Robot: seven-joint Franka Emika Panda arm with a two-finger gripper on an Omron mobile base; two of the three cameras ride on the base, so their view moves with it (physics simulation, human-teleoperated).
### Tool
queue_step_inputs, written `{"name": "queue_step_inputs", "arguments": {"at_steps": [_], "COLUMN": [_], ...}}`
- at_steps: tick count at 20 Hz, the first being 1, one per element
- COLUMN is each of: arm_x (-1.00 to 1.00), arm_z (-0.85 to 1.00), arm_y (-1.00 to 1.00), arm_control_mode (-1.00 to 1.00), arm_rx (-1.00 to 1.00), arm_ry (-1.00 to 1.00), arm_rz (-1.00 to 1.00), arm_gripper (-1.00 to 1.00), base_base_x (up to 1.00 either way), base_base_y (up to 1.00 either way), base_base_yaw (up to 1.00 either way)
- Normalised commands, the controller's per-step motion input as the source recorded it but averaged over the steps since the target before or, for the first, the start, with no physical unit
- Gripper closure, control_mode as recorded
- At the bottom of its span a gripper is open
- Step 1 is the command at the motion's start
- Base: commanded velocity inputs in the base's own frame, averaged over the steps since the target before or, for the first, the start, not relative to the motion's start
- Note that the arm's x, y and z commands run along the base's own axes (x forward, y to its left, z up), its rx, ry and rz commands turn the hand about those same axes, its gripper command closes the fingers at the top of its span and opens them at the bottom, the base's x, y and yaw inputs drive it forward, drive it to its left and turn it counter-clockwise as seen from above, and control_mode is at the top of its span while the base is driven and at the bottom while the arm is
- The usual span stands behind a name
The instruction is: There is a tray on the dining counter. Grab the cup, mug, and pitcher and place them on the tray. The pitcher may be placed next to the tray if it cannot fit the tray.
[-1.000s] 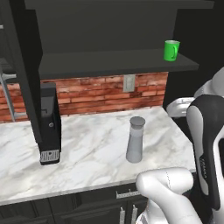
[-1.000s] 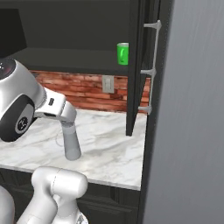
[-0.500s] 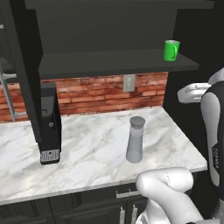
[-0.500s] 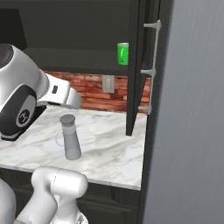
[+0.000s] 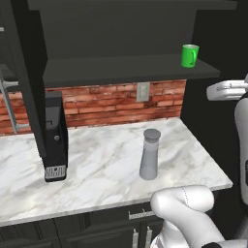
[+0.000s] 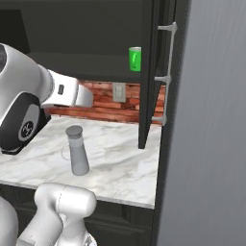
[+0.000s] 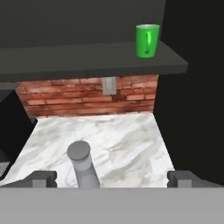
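The arm is built of glossy white, rounded shells joined by dark, nearly black joint sections. A small round emblem is printed on the dark joint — white lines on black. A tiny dark mark is seen on the white forearm. A bulbous white elbow is smooth, with no cables or screws to be made out. Two small dark finger tips are seen — blocky, matte.

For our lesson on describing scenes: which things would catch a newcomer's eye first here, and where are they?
The bright green cylindrical mug with a loop handle stands out on the dark shelf, near its right end. Below, the tall slim grey pitcher with a darker lid stands upright on the white veined marble counter, before the red brick wall.
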Motion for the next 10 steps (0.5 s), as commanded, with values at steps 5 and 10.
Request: {"name": "queue_step_inputs", "arguments": {"at_steps": [5,10], "arm_x": [0.06,0.26], "arm_z": [0.22,0.2], "arm_y": [-0.03,0.0], "arm_control_mode": [-1.0,-1.0], "arm_rx": [-0.02,-0.01], "arm_ry": [-0.07,0.0], "arm_rz": [0.0,0.0], "arm_gripper": [-1.0,-1.0], "base_base_x": [0.0,0.0], "base_base_y": [0.0,0.0], "base_base_yaw": [0.0,0.0]}}
